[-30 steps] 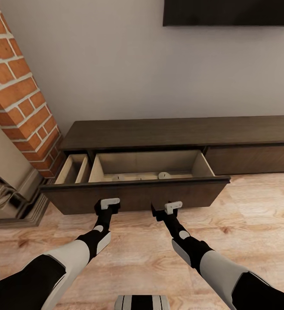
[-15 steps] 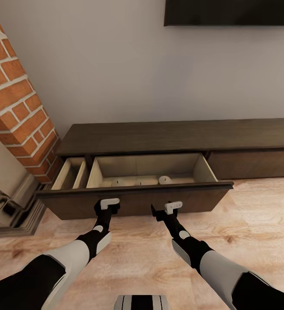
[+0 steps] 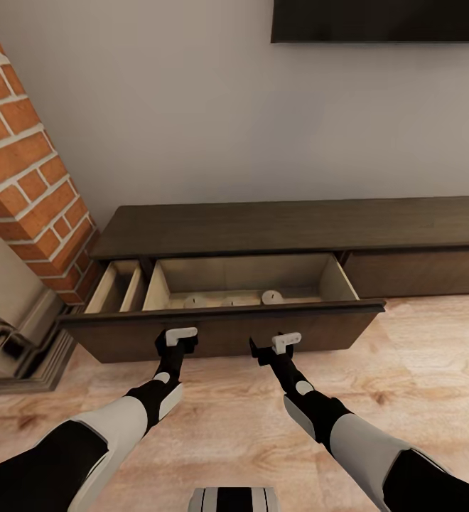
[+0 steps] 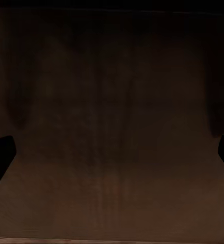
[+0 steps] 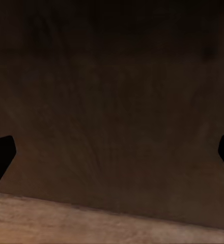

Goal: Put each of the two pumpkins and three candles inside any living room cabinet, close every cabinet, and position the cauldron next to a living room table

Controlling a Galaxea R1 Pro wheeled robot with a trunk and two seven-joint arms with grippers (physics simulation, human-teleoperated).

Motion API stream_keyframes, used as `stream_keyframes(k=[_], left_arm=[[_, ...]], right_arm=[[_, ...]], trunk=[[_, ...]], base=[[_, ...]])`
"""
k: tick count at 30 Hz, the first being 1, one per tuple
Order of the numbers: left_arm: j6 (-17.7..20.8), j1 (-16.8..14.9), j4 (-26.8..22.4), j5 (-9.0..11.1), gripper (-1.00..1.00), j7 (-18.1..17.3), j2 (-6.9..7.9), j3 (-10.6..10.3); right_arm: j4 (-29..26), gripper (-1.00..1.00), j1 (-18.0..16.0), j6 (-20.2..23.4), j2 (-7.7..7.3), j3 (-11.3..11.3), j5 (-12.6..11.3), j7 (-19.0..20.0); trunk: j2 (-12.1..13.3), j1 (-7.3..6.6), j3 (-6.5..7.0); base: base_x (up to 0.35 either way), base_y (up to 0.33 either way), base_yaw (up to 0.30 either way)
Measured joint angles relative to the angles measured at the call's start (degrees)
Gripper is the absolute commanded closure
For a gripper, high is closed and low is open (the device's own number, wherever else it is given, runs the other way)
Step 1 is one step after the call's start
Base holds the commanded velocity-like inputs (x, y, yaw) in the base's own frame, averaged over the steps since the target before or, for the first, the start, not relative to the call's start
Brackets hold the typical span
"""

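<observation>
Head view: cabinet (image 3: 291, 227), long, low, dark-brown wood with a matte top, its long axis running left to right along the far grey wall and cut off at the right edge. One wide drawer (image 3: 224, 331) stands pulled out toward the near side, dark front, pale wood walls inside; a narrower pale compartment lies open at its left. Candles (image 3: 271, 296), three low rounded pale tops in a left-to-right row on the drawer floor, their lower parts hidden behind the drawer front. Left gripper (image 3: 177, 342) and right gripper (image 3: 277, 346), black with white parts, both against the drawer front, side by side; fingers hidden from here. Brick column (image 3: 28, 178) at far left; light plank floor (image 3: 419, 370); dark screen edge (image 3: 380, 21) at the top. Left wrist view: dark wood grain close up, black fingertips (image 4: 0, 157) spread wide at the edges, holding nothing. Right wrist view: same dark panel above a strip of floor, fingertips (image 5: 1, 155) likewise spread wide, empty.
</observation>
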Motion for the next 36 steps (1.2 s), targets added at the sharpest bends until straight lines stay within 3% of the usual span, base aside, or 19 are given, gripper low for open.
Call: stream_keyframes(k=[36], left_arm=[[0.0, 0.0, 0.0, 0.2, -1.00, 0.1, 0.00, 0.3]], right_arm=[[0.0, -1.00, 0.0, -0.1, 0.00, 0.0, 0.0, 0.0]], trunk=[[0.0, 0.00, 0.00]], base=[[0.088, 0.000, 0.000]])
